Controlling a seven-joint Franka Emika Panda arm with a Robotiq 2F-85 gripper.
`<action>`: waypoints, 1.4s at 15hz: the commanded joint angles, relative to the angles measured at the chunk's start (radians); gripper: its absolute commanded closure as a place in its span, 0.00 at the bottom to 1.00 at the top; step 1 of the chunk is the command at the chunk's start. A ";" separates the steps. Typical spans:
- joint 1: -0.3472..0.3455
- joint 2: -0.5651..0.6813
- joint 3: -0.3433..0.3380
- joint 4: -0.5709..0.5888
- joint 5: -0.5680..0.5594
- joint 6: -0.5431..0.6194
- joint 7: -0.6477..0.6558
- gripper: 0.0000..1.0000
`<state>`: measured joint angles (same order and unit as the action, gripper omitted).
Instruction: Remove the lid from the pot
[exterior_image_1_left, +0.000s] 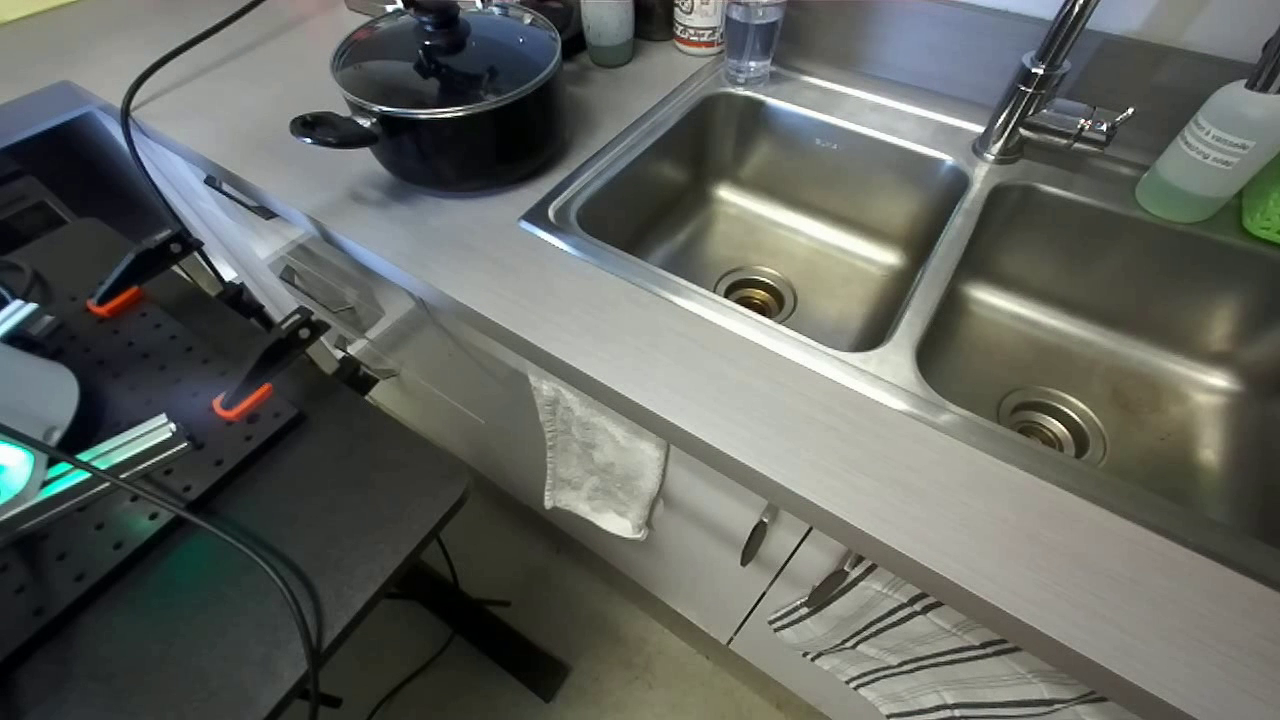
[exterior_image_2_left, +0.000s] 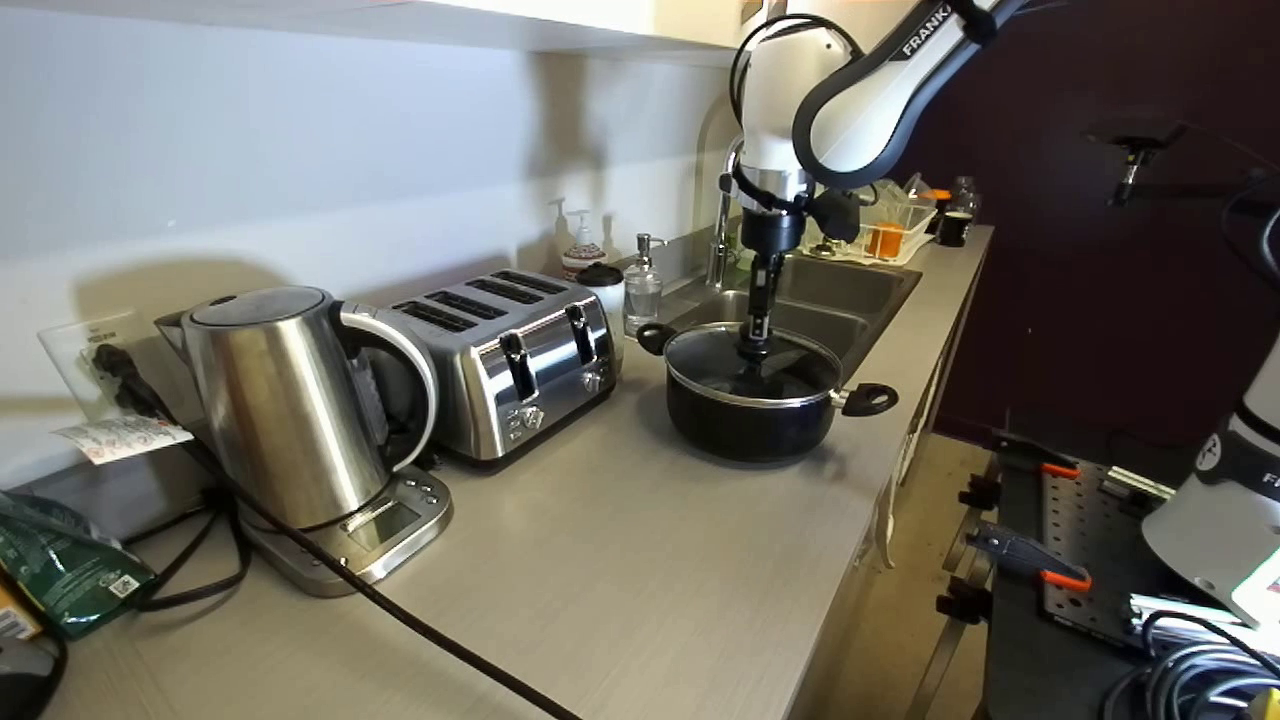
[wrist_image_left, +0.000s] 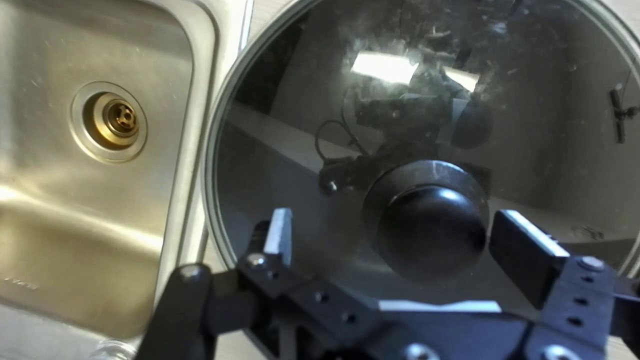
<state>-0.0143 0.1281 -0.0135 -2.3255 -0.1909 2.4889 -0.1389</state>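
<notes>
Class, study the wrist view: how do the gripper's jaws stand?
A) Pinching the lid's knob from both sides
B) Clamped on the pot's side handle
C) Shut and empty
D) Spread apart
D: in the wrist view the gripper has its fingers wide apart, with a plain gap between one of them and the black knob of the glass lid.

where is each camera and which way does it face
In an exterior view: high in front of the counter, facing down across the sink; robot base shows.
In an exterior view: near the kettle, facing along the counter; arm, gripper, robot base show.
Wrist view: on the arm, facing down at the lid; fingers show.
Both exterior views share the pot and sink.
</notes>
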 joint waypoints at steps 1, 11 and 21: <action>0.009 0.043 0.001 0.042 -0.021 -0.003 0.003 0.00; 0.019 0.056 0.003 0.056 -0.016 0.004 -0.003 0.74; 0.042 -0.149 0.024 -0.012 -0.027 -0.039 -0.001 0.74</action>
<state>0.0175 0.0874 -0.0034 -2.2962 -0.1952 2.4813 -0.1400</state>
